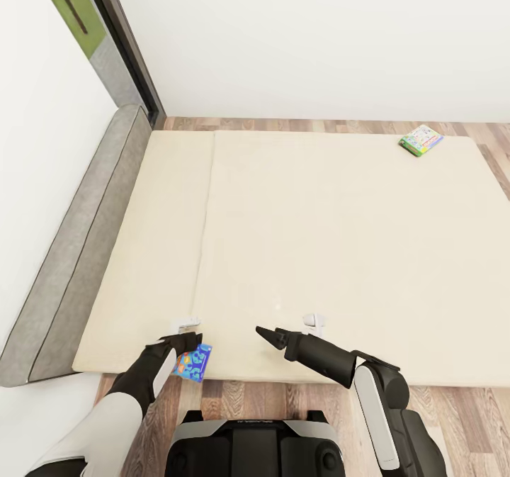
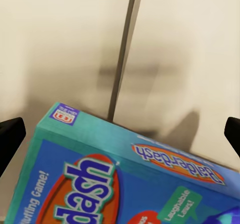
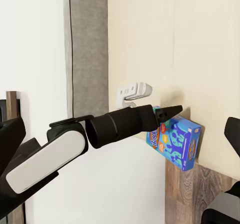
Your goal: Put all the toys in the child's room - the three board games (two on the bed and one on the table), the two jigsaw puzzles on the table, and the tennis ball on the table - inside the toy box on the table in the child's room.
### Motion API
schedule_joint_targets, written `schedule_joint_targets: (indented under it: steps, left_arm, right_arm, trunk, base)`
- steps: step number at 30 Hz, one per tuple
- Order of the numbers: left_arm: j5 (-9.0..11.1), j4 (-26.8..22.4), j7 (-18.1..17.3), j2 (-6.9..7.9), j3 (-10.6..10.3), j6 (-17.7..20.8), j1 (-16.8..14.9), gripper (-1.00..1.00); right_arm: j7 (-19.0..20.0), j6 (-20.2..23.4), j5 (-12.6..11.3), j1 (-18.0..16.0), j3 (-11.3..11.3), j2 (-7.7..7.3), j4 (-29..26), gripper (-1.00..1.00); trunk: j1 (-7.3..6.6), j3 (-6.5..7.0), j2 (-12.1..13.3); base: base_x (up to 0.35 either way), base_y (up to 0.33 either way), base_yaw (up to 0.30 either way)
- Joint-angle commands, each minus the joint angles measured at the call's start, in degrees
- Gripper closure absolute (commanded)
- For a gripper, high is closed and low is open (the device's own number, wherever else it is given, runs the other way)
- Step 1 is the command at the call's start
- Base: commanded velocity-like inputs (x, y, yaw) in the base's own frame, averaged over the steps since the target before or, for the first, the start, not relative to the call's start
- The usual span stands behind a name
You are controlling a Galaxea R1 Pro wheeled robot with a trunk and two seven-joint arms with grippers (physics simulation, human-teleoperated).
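While the robot stands at the near edge of the bed (image 1: 319,250), its left gripper (image 1: 185,340) sits at that edge just over the blue-purple board game (image 1: 193,361), which lies at the mattress border and juts out above the wooden floor (image 1: 234,395). From the right wrist camera the left gripper (image 3: 167,113) reaches across the top of this game box (image 3: 177,141), its dark fingers (image 3: 170,110) spread either side of it; whether they press on the box cannot be told, though in the left wrist view the two fingertips (image 2: 10,136) stand far apart at the frame edges with the box (image 2: 115,184) between and below them, so the jaws read as open. Printed lettering and an orange oval cover the teal face of the box. On the right, the right gripper (image 1: 273,337) hovers over the mattress near its front edge, fingers spread apart and pointing toward the left arm; their tips look open with nothing between them. Far across the mattress, near its far right corner, lies the green-edged board game (image 1: 421,139), flat and well apart from both arms. A grey headboard (image 1: 78,250) runs along the bed's left side against the white wall (image 1: 319,37).
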Motion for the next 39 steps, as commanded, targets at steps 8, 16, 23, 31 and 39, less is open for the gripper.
schedule_joint_targets:
  steps: [8, 16, 23, 31, 39]
  left_arm:
    - [0.1, -0.1, 0.1, -0.09, 0.5, 0.5, 0.0, -1.00]
    - [0.1, -0.1, 0.2, -0.03, 0.5, 0.8, 0.0, -1.00]
    - [0.1, -0.1, 0.3, -0.04, 0.6, 0.9, 0.0, -1.00]
    - [0.1, -0.1, 0.3, -0.10, 0.6, 0.9, 0.0, -1.00]
    - [0.1, -0.1, 0.3, -0.13, 0.6, 0.9, 0.0, -1.00]
  right_arm:
    - [0.2, 0.3, 0.1, 0.0, -0.1, 0.06, 0.0, -1.00]
    - [0.2, 0.3, 0.1, 0.0, -0.1, 0.06, 0.0, -1.00]
    - [0.2, 0.3, 0.1, 0.0, 0.0, 0.06, 0.0, -1.00]
    - [0.2, -0.1, 0.1, 0.0, 0.0, 0.06, 0.0, -1.00]
    - [0.2, -0.8, 0.1, 0.0, 0.1, 0.06, 0.0, -1.00]
  trunk:
    - [0.02, -0.05, -0.1]
    - [0.02, -0.05, -0.1]
    - [0.02, -0.05, -0.1]
    - [0.02, -0.05, -0.1]
    - [0.02, -0.05, -0.1]
  base:
    - [0.000, 0.000, 0.000]
    - [0.000, 0.000, 0.000]
    - [0.000, 0.000, 0.000]
    - [0.000, -0.003, 0.000]
    - [0.000, -0.102, 0.000]
